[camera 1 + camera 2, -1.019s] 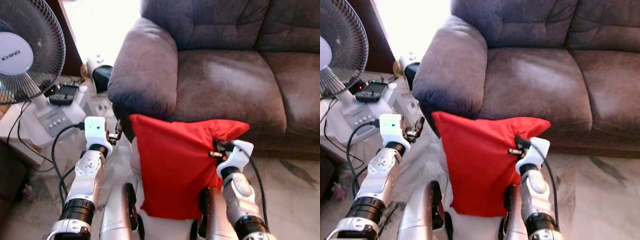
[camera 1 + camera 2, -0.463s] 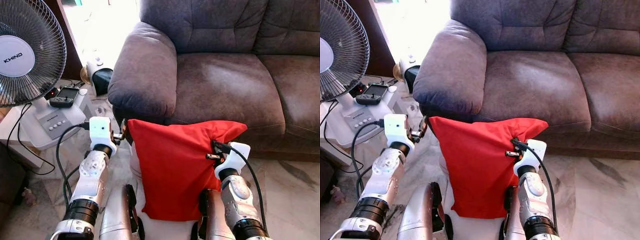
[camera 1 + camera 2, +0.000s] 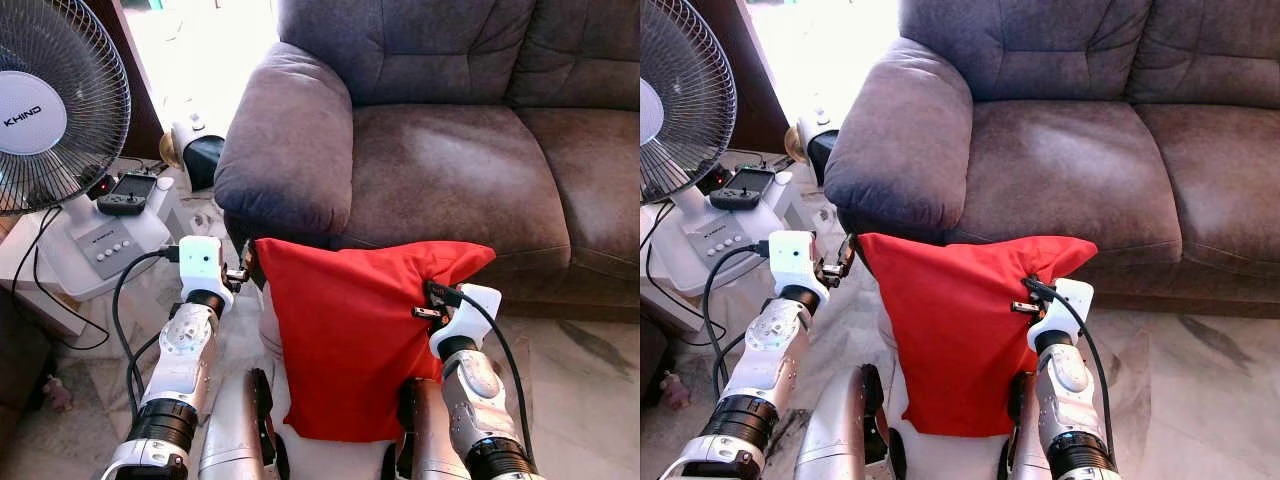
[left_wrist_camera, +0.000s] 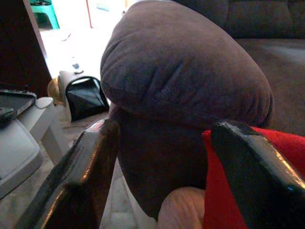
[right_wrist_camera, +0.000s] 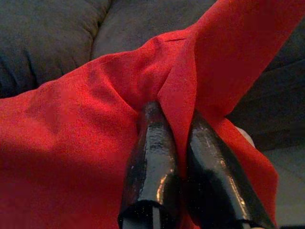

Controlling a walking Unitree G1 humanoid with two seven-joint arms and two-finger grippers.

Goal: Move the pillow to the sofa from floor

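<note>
A red pillow (image 3: 350, 340) hangs in front of my body, just short of the brown sofa (image 3: 450, 170). My right gripper (image 3: 432, 295) is shut on the pillow's upper right corner; the right wrist view shows both fingers (image 5: 152, 143) pinching a fold of red cloth (image 5: 76, 124). Beside the pillow's upper left corner, below the sofa's armrest (image 3: 290, 140), is my left gripper (image 3: 243, 272). It is open, its fingers (image 4: 90, 162) spread wide, and the red edge (image 4: 217, 191) lies against one finger.
A standing fan (image 3: 40, 110) is at the left, its white base (image 3: 110, 235) carrying a black remote (image 3: 125, 195) and trailing cables. A black and white appliance (image 3: 200, 150) stands by the armrest. Pale marble floor (image 3: 590, 370) lies to the right.
The left gripper has edged in towards the pillow's upper left corner. The right gripper keeps its hold and the pillow hangs as before. The view has shifted slightly.
</note>
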